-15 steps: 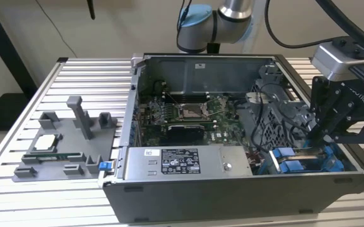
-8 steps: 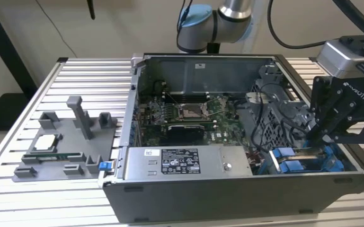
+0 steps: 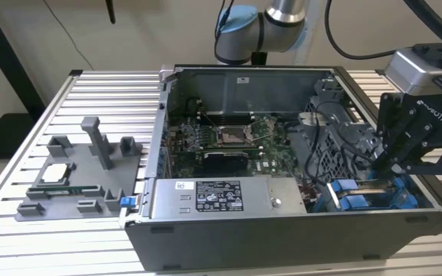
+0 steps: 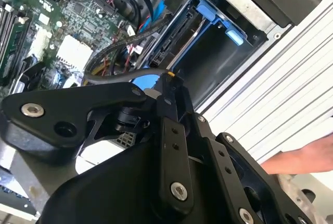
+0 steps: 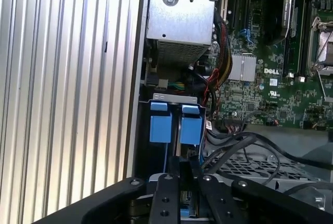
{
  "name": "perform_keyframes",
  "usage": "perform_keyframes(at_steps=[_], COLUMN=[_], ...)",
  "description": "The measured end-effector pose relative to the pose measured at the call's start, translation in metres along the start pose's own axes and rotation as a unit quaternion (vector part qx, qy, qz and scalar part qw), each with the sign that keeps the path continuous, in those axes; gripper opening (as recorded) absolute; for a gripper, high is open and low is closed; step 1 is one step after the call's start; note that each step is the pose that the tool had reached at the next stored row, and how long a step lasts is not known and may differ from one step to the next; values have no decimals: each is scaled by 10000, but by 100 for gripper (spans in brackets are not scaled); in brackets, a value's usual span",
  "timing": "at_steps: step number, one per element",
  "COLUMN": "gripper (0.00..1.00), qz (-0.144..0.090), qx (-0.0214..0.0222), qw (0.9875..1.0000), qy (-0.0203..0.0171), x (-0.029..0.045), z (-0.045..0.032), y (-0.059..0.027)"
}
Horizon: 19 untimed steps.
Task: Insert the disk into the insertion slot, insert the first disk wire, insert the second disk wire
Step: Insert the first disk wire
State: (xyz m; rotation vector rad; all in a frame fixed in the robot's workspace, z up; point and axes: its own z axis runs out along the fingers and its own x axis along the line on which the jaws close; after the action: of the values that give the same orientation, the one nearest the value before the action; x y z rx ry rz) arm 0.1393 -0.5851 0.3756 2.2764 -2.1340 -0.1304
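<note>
Right of the motherboard (image 3: pixel 232 141) in the exterior view, the disk (image 3: pixel 357 201) appears seated in the insertion slot (image 5: pixel 174 98); the pincer (image 3: pixel 393 168) above it is clamped on a black wire (image 4: pixel 119 75). A tilted plug would likely jam against the disk's connector.

A slatted table (image 3: pixel 52 253) carries an open case (image 3: pixel 282 241) at 3 o'clock and a grey tray (image 3: pixel 83 179) at 9 o'clock.
</note>
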Motion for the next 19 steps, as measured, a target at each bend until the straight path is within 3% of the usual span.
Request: perform_keyframes(at_steps=[19], gripper=[0], qz=[1], qx=[-26], qw=[10000], qy=[-2], x=[2], z=[12], y=[-22])
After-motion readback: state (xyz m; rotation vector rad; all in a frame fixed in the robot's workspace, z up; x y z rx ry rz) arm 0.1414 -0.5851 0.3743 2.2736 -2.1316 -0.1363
